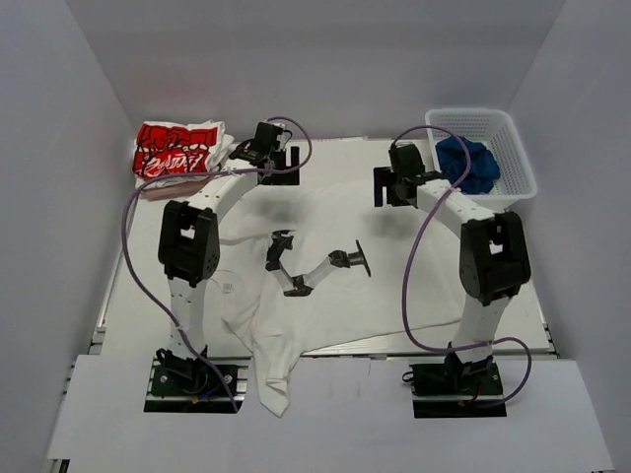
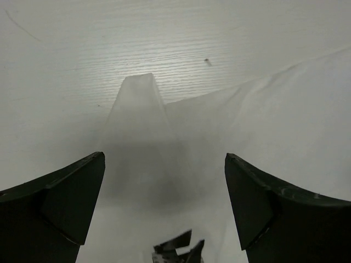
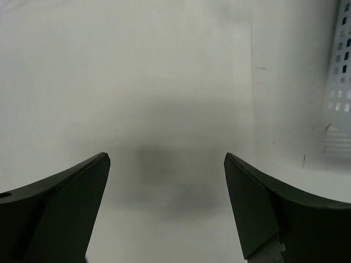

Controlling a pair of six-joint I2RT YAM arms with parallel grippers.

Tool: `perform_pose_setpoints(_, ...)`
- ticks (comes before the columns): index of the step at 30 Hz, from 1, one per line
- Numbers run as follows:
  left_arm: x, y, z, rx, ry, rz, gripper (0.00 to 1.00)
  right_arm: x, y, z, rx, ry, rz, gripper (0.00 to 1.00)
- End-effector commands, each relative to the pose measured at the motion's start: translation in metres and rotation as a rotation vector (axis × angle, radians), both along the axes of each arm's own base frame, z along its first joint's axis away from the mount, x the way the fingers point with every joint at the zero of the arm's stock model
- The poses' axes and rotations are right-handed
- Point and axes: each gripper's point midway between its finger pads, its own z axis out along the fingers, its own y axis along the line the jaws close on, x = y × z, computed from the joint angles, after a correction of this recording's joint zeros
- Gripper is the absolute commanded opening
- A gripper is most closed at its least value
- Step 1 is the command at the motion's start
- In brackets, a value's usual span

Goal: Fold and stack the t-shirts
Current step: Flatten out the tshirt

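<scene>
From above, nearest the lens: the two arm bases (image 1: 192, 382), with a sleeve of the plain white t-shirt (image 1: 394, 286) between them, drooping off the near edge of the surface (image 1: 126, 310). Spreads wide over the middle, long axis left to right as best judged; far hem hard to trace, white on white. Carries a dark jointed shape (image 1: 315, 268) at its centre; print or loose object, cannot tell. Far left, well apart: the printed t-shirt (image 1: 177, 148), already folded into a block. Far right: a white basket (image 1: 518, 168) holding blue cloth (image 1: 468, 163). Left pincer (image 1: 281, 163) and right pincer (image 1: 386, 185) both over the shirt's far side, one toward each end, neither arm clearly nearer.

From the left wrist: left pincer (image 2: 164, 159) spread wide, gripping nothing. Below it, a tapered flap (image 2: 137, 115) of the white shirt, a sleeve by the look, pointing straight away, tip on bare wood grain; shirt body off to the right.

From the right wrist: right pincer (image 3: 166, 158) likewise apart and empty, over plain white cloth; basket wall (image 3: 341, 82) at the right edge.

Probably calls for a move toward the near side by both arms first, open and empty over the shirt, leaving the far edge ungrasped.
</scene>
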Motion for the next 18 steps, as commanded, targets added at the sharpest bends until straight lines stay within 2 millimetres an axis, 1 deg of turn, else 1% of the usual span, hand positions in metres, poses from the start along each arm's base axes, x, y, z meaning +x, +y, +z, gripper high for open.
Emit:
perform_pose_setpoints(1,-0.028,-0.015,0.089,-0.091,-0.150,-0.074,1.00,-0.011,0.021,0.072,0.160,-0.153,0.039,0.90)
perform_pose_setpoints(2,-0.036,-0.010,0.104,-0.099,-0.187,-0.067,1.00,-0.017,0.021,0.080,0.173,-0.167,0.045,0.90)
perform_pose_setpoints(3,-0.042,-0.001,0.101,-0.075,-0.191,-0.041,1.00,-0.032,0.018,0.060,0.173,-0.111,0.038,0.90)
perform_pose_setpoints(4,-0.060,0.009,0.074,-0.045,-0.128,-0.024,1.00,-0.045,0.026,0.064,0.218,-0.095,0.074,0.90)
perform_pose_setpoints(5,-0.066,0.012,0.070,-0.046,-0.129,-0.024,1.00,-0.051,0.028,0.062,0.235,-0.086,0.081,0.90)
perform_pose_setpoints(6,-0.074,0.015,0.064,-0.042,-0.119,-0.024,1.00,-0.064,0.032,0.047,0.261,-0.046,0.095,0.90)
perform_pose_setpoints(7,-0.091,0.022,0.050,-0.028,-0.085,-0.024,1.00,-0.076,0.030,0.040,0.281,-0.038,0.089,0.90)
perform_pose_setpoints(8,-0.096,0.026,0.045,-0.021,-0.073,-0.006,1.00,-0.086,0.034,0.029,0.307,-0.014,0.100,0.90)
perform_pose_setpoints(9,-0.106,0.030,0.027,-0.004,-0.032,-0.006,1.00,-0.093,0.038,0.024,0.344,0.010,0.112,0.90)
perform_pose_setpoints(10,-0.110,0.030,0.025,-0.011,-0.024,-0.014,1.00,-0.102,0.040,0.018,0.363,0.027,0.109,0.90)
perform_pose_setpoints(11,-0.110,0.028,0.023,-0.020,-0.022,-0.022,1.00,-0.109,0.045,0.011,0.387,0.040,0.132,0.90)
perform_pose_setpoints(12,-0.110,0.023,0.019,-0.031,-0.013,-0.048,1.00,-0.112,0.044,0.009,0.394,0.040,0.126,0.90)
perform_pose_setpoints(13,-0.112,0.017,0.014,-0.035,0.002,-0.065,1.00,-0.119,0.044,-0.003,0.402,0.062,0.112,0.90)
perform_pose_setpoints(14,-0.110,0.014,0.006,-0.030,0.021,-0.079,1.00,-0.122,0.046,-0.005,0.414,0.069,0.123,0.90)
perform_pose_setpoints(15,-0.106,0.011,0.006,-0.038,0.019,-0.085,1.00,-0.123,0.045,-0.009,0.412,0.079,0.114,0.90)
perform_pose_setpoints(16,-0.101,0.009,0.001,-0.034,0.029,-0.085,1.00,-0.128,0.040,-0.020,0.394,0.096,0.088,0.90)
perform_pose_setpoints(17,-0.099,0.012,0.001,-0.022,0.024,-0.073,1.00,-0.130,0.037,-0.025,0.386,0.109,0.077,0.90)
perform_pose_setpoints(18,-0.094,0.012,-0.006,-0.008,0.032,-0.063,1.00,-0.130,0.034,-0.028,0.381,0.113,0.061,0.90)
